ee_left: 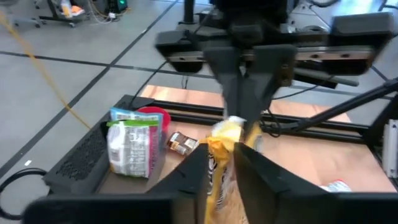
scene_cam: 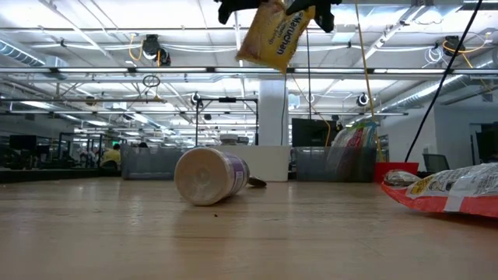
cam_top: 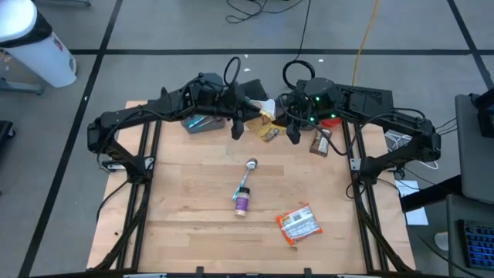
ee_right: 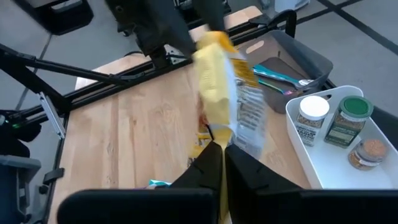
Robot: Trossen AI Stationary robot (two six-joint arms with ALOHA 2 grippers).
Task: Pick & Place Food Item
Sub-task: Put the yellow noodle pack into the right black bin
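**A:** Item: yellow snack bag [cam_top: 267, 123], held in the air over the table's far edge, between my two grippers. State?

**B:** My right gripper [ee_right: 219, 149] is pressed together on the bag's edge. My left gripper [ee_left: 225, 163] straddles the other end, its fingers parted a little.

**A:** Risk?

**B:** A thin one-sided pinch. The bag may swing, twist or slip out, dropping toward the purple jar [cam_top: 242, 202] below.

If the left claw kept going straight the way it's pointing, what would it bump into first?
The yellow snack bag sits right between the left gripper's fingers. Just past it is the right gripper, which pinches the bag from the other side. How close they are is hard to judge.
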